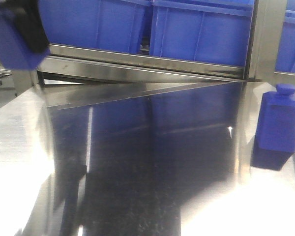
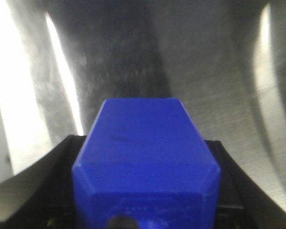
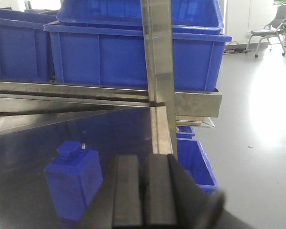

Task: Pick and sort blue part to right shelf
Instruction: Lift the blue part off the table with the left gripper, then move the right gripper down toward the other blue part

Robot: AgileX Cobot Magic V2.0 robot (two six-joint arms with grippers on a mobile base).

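Looking along your left gripper (image 2: 143,139), you see its black fingers (image 2: 62,160) pinching the blue part (image 2: 145,162) from both sides, with the part filling the gap between them. The end nearest the wrist camera shows sloped corners and a dark round shape low down (too shadowed to tell whether it is the cap). Beneath it you have only the brushed steel table (image 2: 214,71), blurred and streaked with glare, and the part is not touching it.

From the front view, you find the same part at the upper left edge, held up off the table beside the black of the gripper. It sits in front of the left end of the right shelf (image 1: 137,61), level with the steel front rail. The large blue bins (image 1: 201,34) sit side by side just above that rail.

Your right gripper (image 3: 144,160) has its two dark fingers pressed flat together with nothing between them. It points toward the shelf's upright steel post (image 3: 159,71).

A second blue bottle (image 1: 280,125) stands upright on the table at the right, near the base of that post. It is well apart from the held part. In the right wrist view it sits just left of the closed fingers, not touching them.
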